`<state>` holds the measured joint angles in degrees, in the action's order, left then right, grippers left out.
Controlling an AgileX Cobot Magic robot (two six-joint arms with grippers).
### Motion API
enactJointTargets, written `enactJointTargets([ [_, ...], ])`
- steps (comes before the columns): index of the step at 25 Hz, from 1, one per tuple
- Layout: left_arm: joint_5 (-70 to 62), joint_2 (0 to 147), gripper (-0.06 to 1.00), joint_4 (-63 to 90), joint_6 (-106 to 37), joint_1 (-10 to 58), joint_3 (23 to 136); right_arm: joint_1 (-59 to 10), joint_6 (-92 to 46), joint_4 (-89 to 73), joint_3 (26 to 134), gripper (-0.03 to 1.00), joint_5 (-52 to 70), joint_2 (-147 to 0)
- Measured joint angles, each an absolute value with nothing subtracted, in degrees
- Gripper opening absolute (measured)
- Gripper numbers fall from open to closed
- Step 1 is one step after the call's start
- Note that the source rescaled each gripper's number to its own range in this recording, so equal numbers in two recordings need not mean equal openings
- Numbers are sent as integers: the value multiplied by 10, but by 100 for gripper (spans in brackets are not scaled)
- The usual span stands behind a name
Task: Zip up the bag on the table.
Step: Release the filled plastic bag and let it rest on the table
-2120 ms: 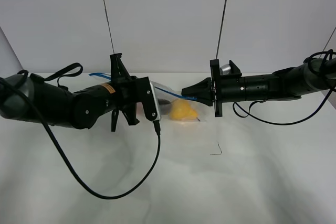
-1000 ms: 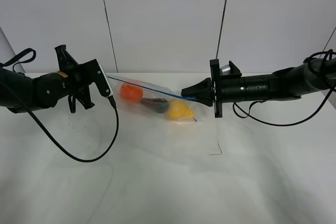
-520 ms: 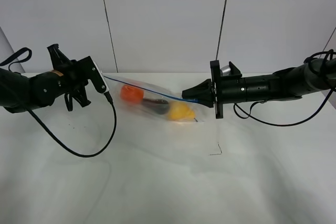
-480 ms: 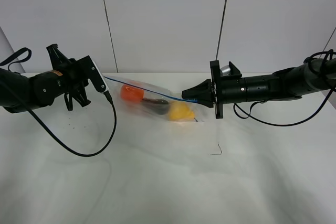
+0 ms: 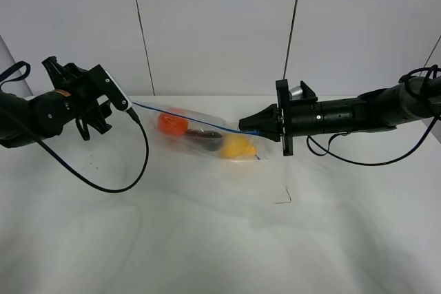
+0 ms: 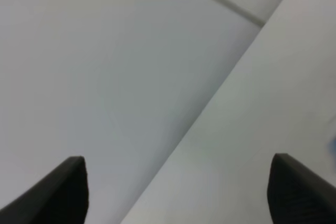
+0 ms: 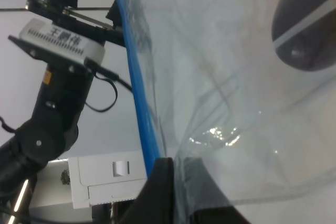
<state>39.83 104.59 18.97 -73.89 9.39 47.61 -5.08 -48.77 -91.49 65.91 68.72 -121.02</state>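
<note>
The clear bag (image 5: 200, 133) lies on the white table (image 5: 220, 239), with an orange (image 5: 172, 123), a dark eggplant (image 5: 205, 137) and a yellow pear (image 5: 236, 146) showing through it. Its blue zipper strip (image 5: 186, 119) runs along the far edge. My right gripper (image 5: 245, 127) is shut on the bag's right end by the strip; the right wrist view shows the strip (image 7: 139, 93) leading into the closed fingers (image 7: 165, 182). My left gripper (image 5: 114, 101) hangs just left of the strip's left end, apart from it. In the left wrist view it (image 6: 178, 162) stands open and holds nothing.
The left arm's black cable (image 5: 103, 184) loops down onto the table at the left. The right arm's cable (image 5: 344, 158) hangs under that arm. A small dark mark (image 5: 284, 197) sits on the table in front of the bag. A white wall stands behind.
My left gripper has opened, let go of the zipper strip's left end and drawn back to the left. The right gripper and bag have stayed put.
</note>
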Motion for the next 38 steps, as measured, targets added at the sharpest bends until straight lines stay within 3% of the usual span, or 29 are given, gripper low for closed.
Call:
enactJointTargets([
  [8,403,1046,83,193,-648,64,476,-51,-488,-919,659,0,687,-1210],
  [23,398,1046,83,205,-176,64,476,-51,-488,-928,659,0,687,-1210],
  [28,383,1043,83,206,-146,64,476,-51,-488,-928,659,0,687,-1210],
  [33,266,995,83,206,-227,55,491,-51,-488,-929,659,0,687,-1210],
  [38,12,950,83,206,-235,17,572,-51,-488,-929,659,0,687,-1210],
])
